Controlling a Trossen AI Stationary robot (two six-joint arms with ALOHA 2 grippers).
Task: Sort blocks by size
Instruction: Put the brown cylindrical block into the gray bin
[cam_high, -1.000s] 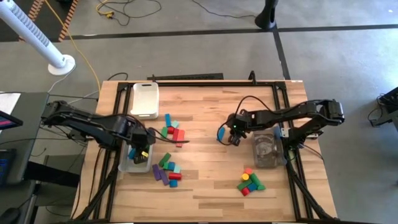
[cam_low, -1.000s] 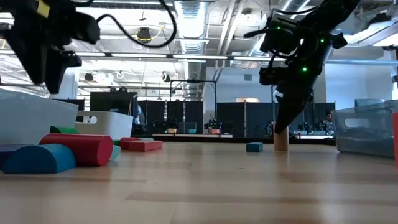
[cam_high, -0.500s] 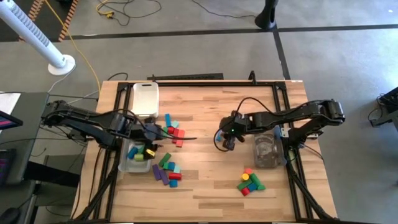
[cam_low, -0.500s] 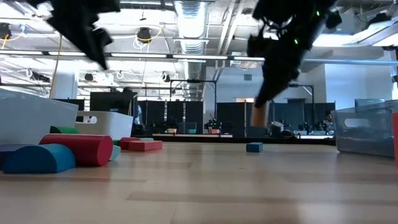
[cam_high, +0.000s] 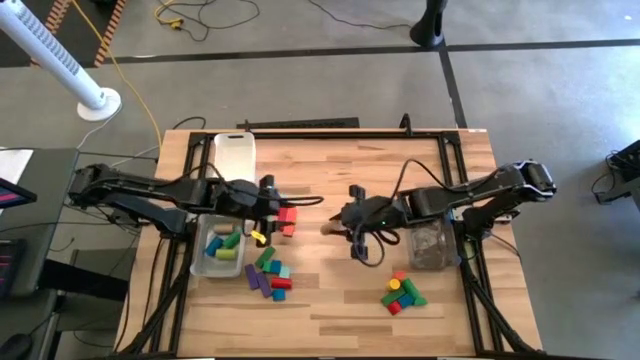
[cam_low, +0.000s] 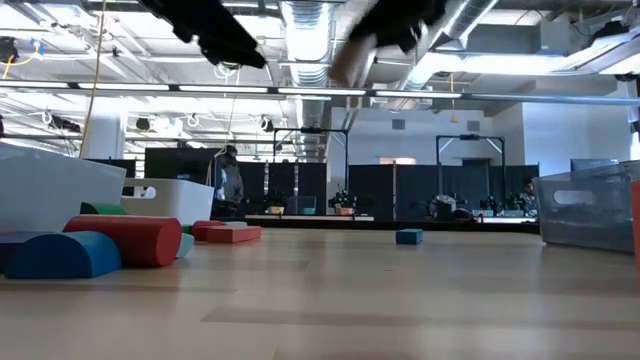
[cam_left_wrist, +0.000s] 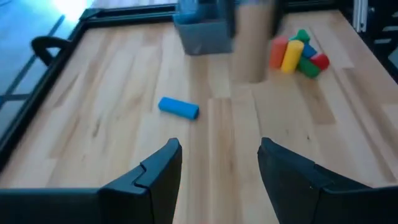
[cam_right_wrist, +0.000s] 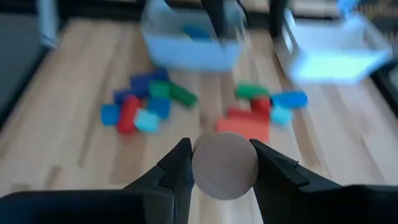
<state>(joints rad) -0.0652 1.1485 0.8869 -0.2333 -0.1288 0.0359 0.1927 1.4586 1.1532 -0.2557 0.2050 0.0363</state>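
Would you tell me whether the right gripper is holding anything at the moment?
Yes. The right gripper is shut on a plain wooden cylinder, its round end clamped between both fingers.

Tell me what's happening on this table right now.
Two robot arms are sorting toy blocks. The right gripper is clamped on a plain wooden cylinder, held above mid-table. The left gripper is open and empty, over the blocks beside the clear bin. Other blocks sit near the right-hand bin.
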